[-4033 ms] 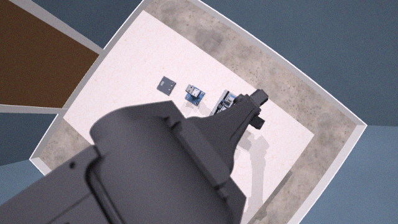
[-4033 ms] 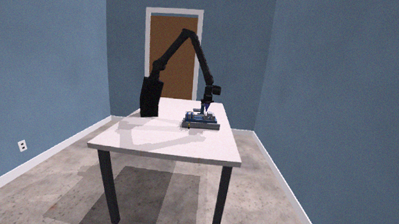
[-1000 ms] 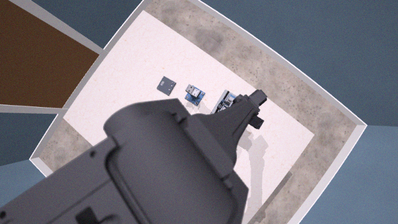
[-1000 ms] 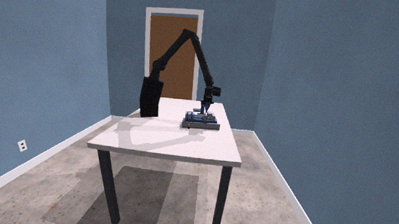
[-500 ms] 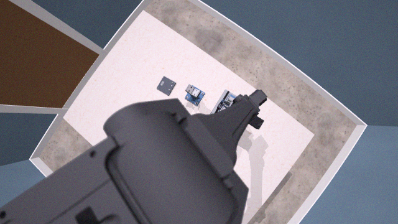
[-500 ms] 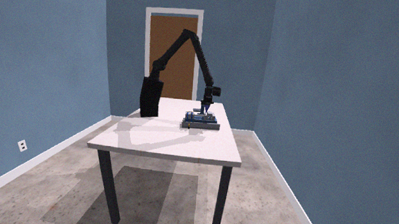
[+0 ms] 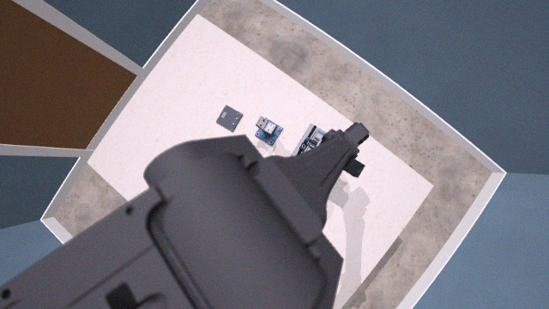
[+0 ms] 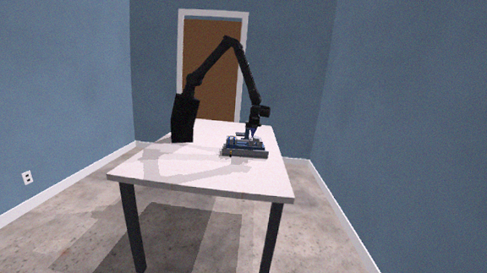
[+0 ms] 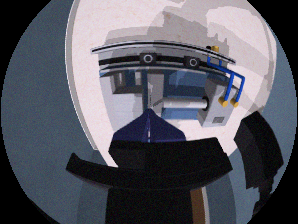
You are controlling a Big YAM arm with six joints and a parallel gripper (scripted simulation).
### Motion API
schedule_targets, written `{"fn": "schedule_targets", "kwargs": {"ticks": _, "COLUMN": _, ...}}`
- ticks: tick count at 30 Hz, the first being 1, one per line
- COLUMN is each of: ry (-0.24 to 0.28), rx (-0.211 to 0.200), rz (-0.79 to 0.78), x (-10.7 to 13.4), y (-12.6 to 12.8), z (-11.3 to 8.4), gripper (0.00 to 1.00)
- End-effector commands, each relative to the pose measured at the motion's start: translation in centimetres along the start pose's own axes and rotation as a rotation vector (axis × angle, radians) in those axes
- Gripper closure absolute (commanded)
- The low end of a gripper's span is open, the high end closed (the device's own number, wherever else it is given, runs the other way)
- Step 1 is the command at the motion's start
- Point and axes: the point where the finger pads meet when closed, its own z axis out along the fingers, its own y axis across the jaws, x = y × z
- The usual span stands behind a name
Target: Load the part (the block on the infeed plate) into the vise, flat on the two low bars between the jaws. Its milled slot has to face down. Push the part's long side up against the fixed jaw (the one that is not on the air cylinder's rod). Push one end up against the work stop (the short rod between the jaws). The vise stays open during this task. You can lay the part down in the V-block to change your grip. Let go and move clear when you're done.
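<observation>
The vise (image 7: 305,143) (image 8: 244,149) (image 9: 127,83) stands on the table's right part, open. A pale blue block, the part (image 7: 318,136) (image 9: 180,91), lies between its jaws; I cannot tell which way its slot faces. My gripper (image 8: 249,136) (image 9: 149,112) is shut with nothing between the fingers. Its tips come to one dark point, low over the vise at the part's left end in the wrist view. Whether they touch the part I cannot tell. In the overhead view the arm hides most of the vise. The dark grey infeed plate (image 7: 229,118) is bare.
The blue V-block (image 7: 268,130) stands between the infeed plate and the vise. Blue air hoses (image 9: 233,86) run along the vise's right side. The arm's base (image 8: 184,118) stands at the table's far left. The white table (image 8: 199,172) ends close to the vise's right.
</observation>
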Motion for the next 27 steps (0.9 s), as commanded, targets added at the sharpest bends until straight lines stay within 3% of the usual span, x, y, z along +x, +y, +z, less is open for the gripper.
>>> {"fn": "schedule_targets", "kwargs": {"ticks": 1, "ry": 0.003, "rx": 0.010, "rz": 0.006, "x": 0.4, "y": 0.5, "z": 0.7, "gripper": 1.00}}
{"fn": "schedule_targets", "kwargs": {"ticks": 27, "ry": 0.000, "rx": 0.000, "rz": 0.002, "x": 0.3, "y": 1.8, "z": 0.5, "gripper": 1.00}}
